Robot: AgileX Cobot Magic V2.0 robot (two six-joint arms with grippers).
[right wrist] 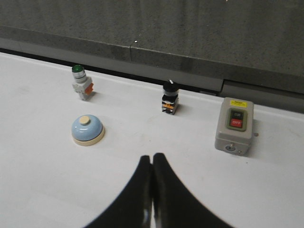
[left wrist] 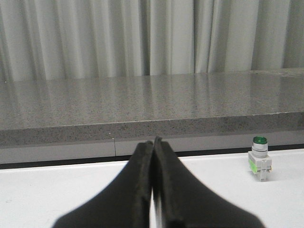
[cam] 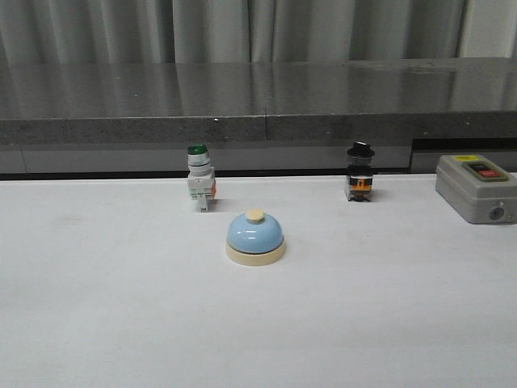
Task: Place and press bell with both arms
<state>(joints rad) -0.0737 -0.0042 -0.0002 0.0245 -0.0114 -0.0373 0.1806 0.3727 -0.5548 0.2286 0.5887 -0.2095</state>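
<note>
Here the small glossy light-blue bell (cam: 255, 238) with a cream round base and a cream button on top sits upright on the white worktop (cam: 121, 307), roughly in the middle from left to right, with nothing touching it. Just beyond it to the far left stands a white push-button switch with a green cap (cam: 199, 178). To the far right stands a small black-knobbed selector switch with an orange band (cam: 360, 172). Further right, at the edge of the front view, lies a grey control box with a red button (cam: 477, 187). Behind them all runs a grey speckled stone ledge (cam: 242, 97), backed by pale pleated curtains (cam: 242, 28).

The black left hand (left wrist: 154, 183) has its two fingers pressed together with nothing between them, and it is well above the worktop, facing the ledge. The black right hand (right wrist: 152, 190) is likewise closed on nothing, raised above the worktop well to the near side of the bell.
</note>
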